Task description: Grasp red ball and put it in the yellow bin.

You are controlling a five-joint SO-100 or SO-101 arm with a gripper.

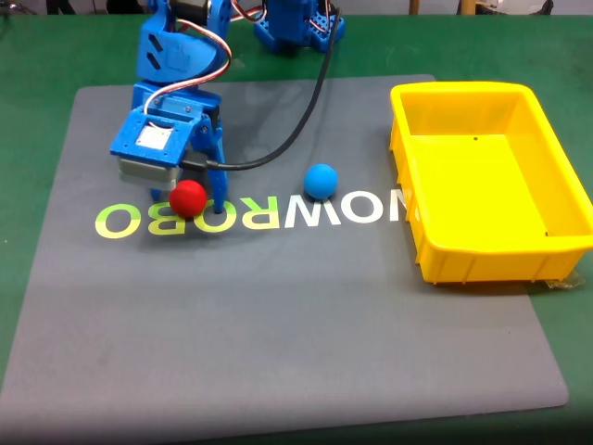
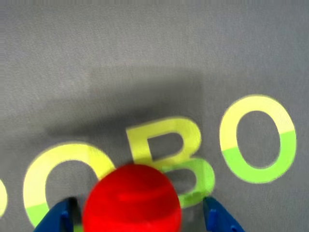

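The red ball (image 1: 188, 197) rests on the grey mat over the printed yellow-green letters, left of centre in the fixed view. My blue gripper (image 1: 190, 209) is lowered onto the mat and stands open around the ball. In the wrist view the red ball (image 2: 132, 200) sits between the two blue fingertips (image 2: 219, 218), with a small gap on each side. The yellow bin (image 1: 463, 90) stands empty at the mat's right side, well away from the gripper.
A blue ball (image 1: 321, 181) lies on the mat between the gripper and the bin. The grey mat (image 1: 278, 324) lies on a green table. The arm's blue base (image 1: 296, 28) and a black cable (image 1: 306, 111) are at the back.
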